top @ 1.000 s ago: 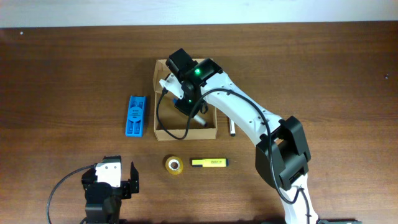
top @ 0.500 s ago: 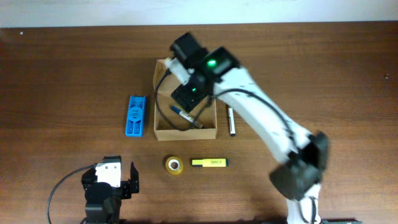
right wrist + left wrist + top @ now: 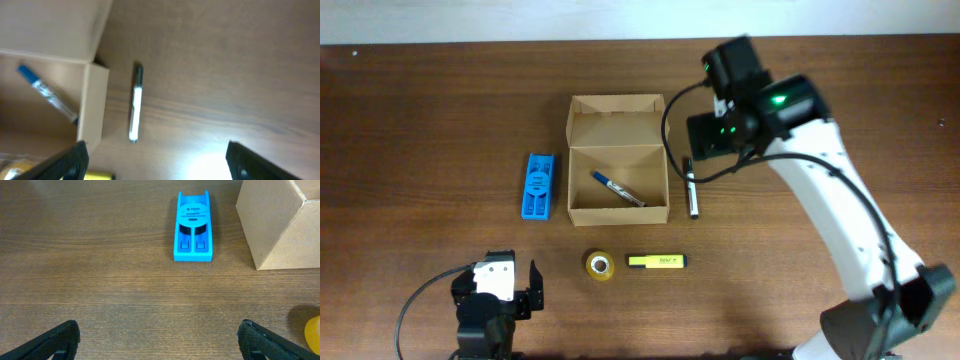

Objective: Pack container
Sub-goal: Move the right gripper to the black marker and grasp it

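**Overhead view.** The container [image 3: 618, 165] stands on the table [image 3: 420, 120] with its flap lid upright at the far edge. 1 blue-capped pen [image 3: 617, 188] lies diagonally on its floor. A blue plastic case [image 3: 539, 186] lies left of the container, apart from it. A white pen [image 3: 692, 196] lies just beside the container's right wall. A tape roll [image 3: 600, 266] and a yellow highlighter [image 3: 657, 262] lie side by side in front of the container. My right pincer [image 3: 705, 135] hangs above the table just right of the container, over the far end of the white pen. My left pincer [image 3: 498, 290] sits at the near edge, well apart from everything.

**Left wrist view.** My left pincer [image 3: 160, 342] is spread wide, 1 fingertip in each lower corner, with bare table between them. The blue plastic case [image 3: 194, 227] lies ahead. 1 corner of the container [image 3: 280, 225] shows at the right.

**Right wrist view.** The frame is blurred. My right pincer [image 3: 159, 160] is spread wide and holds nothing. The white pen [image 3: 135, 102] lies below it, just beside the container's wall [image 3: 92, 105]. The blue-capped pen [image 3: 47, 92] lies inside.
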`<state>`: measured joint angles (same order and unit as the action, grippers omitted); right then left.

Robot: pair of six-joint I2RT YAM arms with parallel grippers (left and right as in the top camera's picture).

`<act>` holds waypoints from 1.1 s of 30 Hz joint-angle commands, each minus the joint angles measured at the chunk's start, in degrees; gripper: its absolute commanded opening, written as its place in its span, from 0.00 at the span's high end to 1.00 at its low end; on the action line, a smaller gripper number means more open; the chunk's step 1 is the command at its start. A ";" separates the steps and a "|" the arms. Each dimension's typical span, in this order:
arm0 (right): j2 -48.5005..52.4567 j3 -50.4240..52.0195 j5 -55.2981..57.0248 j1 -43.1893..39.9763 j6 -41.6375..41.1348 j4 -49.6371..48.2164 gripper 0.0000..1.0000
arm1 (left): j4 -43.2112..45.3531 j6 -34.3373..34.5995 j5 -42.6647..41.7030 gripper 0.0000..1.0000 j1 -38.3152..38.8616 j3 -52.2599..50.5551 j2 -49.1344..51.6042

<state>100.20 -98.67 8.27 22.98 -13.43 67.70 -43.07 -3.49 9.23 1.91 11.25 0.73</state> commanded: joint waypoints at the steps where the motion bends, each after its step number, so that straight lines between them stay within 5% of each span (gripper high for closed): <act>1: 1.09 9.60 -2.08 -0.24 -4.20 -5.73 0.10 | 0.00 -0.90 -0.39 0.00 0.33 -0.33 -0.39; 13: 1.64 28.79 -6.56 -0.42 -8.52 -24.76 0.09 | 0.00 -0.92 -0.42 0.00 0.33 -0.33 -0.39; 27: 9.49 31.19 -6.56 -0.61 -8.07 -30.99 0.20 | 0.00 -0.90 -0.42 0.00 0.33 -0.33 -0.39; 33: 11.87 31.19 -6.56 -0.61 -8.07 -31.12 0.55 | 0.00 -0.90 -0.42 0.00 0.33 -0.33 -0.39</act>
<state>110.43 -67.92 2.48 22.68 -20.73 36.69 -43.05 -3.49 9.23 1.91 11.25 0.73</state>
